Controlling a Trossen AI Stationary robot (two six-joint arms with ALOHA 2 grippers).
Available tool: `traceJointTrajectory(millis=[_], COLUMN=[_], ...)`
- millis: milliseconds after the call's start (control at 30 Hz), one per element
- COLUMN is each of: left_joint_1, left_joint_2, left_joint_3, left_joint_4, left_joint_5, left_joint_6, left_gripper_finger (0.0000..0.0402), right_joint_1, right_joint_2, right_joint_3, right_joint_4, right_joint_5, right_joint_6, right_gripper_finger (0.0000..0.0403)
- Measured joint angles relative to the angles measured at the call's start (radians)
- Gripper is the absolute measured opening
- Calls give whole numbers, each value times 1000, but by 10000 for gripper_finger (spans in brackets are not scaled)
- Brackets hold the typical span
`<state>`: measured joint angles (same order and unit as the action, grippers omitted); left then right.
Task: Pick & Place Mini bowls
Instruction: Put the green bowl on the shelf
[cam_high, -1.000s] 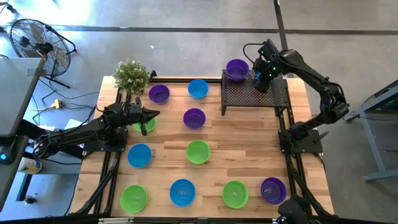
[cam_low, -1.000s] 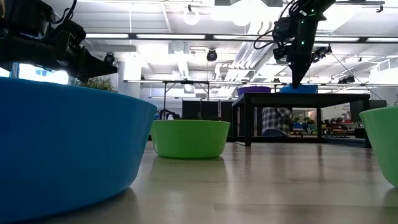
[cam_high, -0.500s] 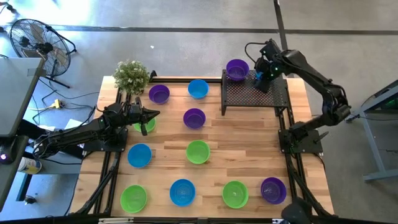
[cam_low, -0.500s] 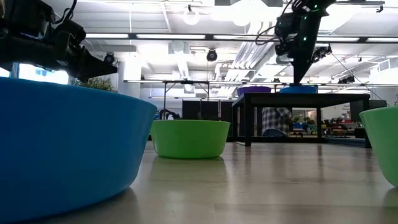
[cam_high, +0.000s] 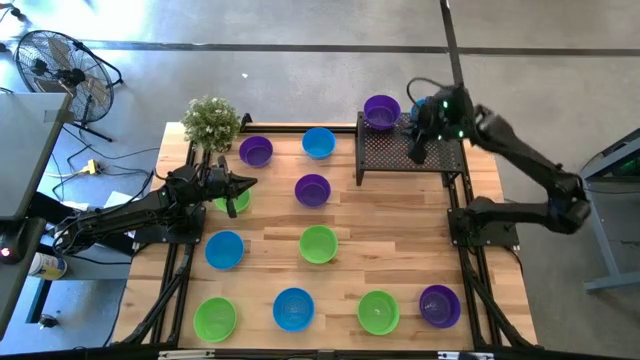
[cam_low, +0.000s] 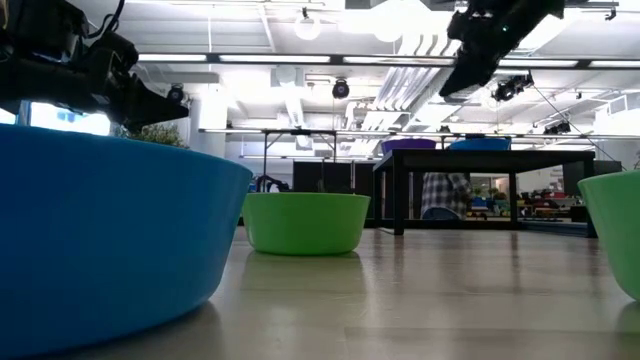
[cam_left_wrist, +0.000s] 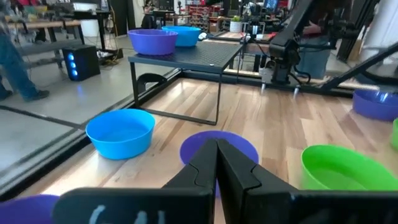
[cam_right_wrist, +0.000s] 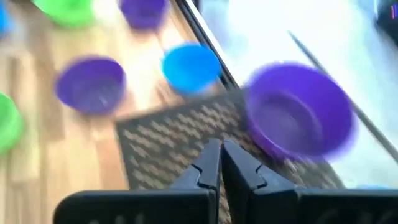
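Several mini bowls in purple, blue and green stand on the wooden table, among them a purple one (cam_high: 312, 189) and a green one (cam_high: 318, 243). A purple bowl (cam_high: 381, 112) and a blue bowl (cam_low: 480, 144) rest on the black mesh tray (cam_high: 400, 155). My right gripper (cam_right_wrist: 221, 149) is shut and empty. It hangs tilted above the tray (cam_low: 445, 92), near the blue bowl, which the arm hides in the high view. My left gripper (cam_left_wrist: 217, 149) is shut and hovers over a green bowl (cam_high: 232, 200) near the table's left edge.
A potted plant (cam_high: 211, 122) stands at the table's far left corner. The tray stands on legs at the far right, with room beneath it. A floor fan (cam_high: 60, 70) and a cabinet lie off the left edge. The black arm bases sit at both side edges.
My right gripper has risen from just above the blue bowl on the tray and tipped from pointing straight down to a slant, while its arm has swung toward the table's right edge. The bowls have stayed where they were.
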<state>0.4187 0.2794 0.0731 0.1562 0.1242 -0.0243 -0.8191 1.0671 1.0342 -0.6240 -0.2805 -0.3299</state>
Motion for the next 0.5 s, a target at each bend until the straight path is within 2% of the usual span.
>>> traceJointTrajectory(millis=[133, 300, 500], left_joint_1=[0, 0, 0], left_joint_2=[0, 0, 1], left_joint_3=[0, 1, 80], left_joint_4=[-1, 11, -95], left_joint_5=[3, 84, 98], left_joint_6=[-53, -56, -54], left_gripper_finger=[1, 1, 1], right_joint_1=[89, 214, 338], right_joint_2=[-102, -202, -271], right_joint_3=[-197, -410, -607], right_joint_4=[253, 605, 963], right_joint_5=[-45, -57, -51], right_joint_6=[77, 161, 215], right_gripper_finger=[7, 3, 1])
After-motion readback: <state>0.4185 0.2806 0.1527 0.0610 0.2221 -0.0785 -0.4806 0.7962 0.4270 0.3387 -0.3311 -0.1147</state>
